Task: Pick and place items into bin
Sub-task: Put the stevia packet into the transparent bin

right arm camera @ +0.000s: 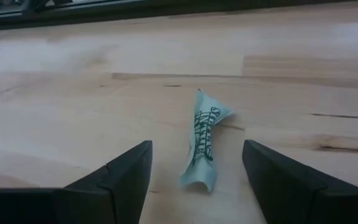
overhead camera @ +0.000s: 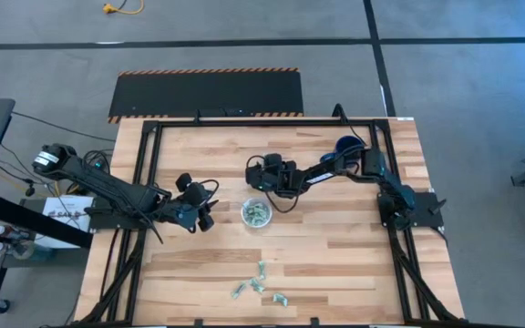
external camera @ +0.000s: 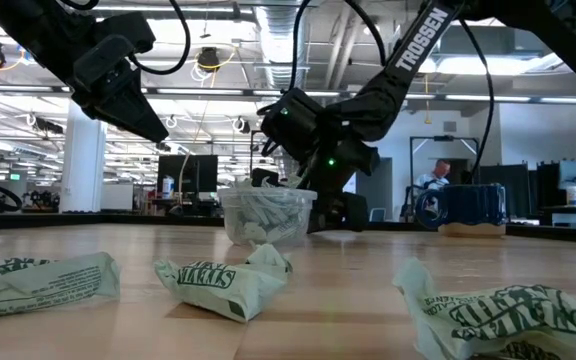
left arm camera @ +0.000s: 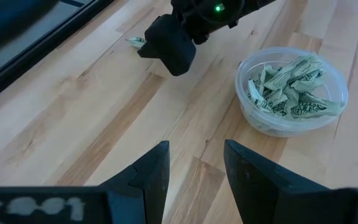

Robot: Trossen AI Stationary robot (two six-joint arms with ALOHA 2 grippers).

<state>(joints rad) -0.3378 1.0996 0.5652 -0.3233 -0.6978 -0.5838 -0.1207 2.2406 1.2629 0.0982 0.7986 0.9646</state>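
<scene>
Both end effectors stand open and hold nothing. We see the right end effector [right arm camera: 194,171] low over the table [overhead camera: 335,264], its dark wedge-shaped fingers [right arm camera: 117,177] straddling one crinkled green-and-white wrapper [right arm camera: 202,146]; in the high view that piece is hidden under the arm. The left end effector [left arm camera: 194,168] hovers just left of the bin [overhead camera: 257,213], tilted toward it. We make out the bin as a round translucent plastic cup holding a heap of crumpled wrappers [left arm camera: 291,93]. More loose wrappers [overhead camera: 261,288] lie near the table's front edge, well apart from the bin; their printing is large enough to read in the low view. A dark blue mug [overhead camera: 348,146] sits behind the right arm, partly covered by it.
</scene>
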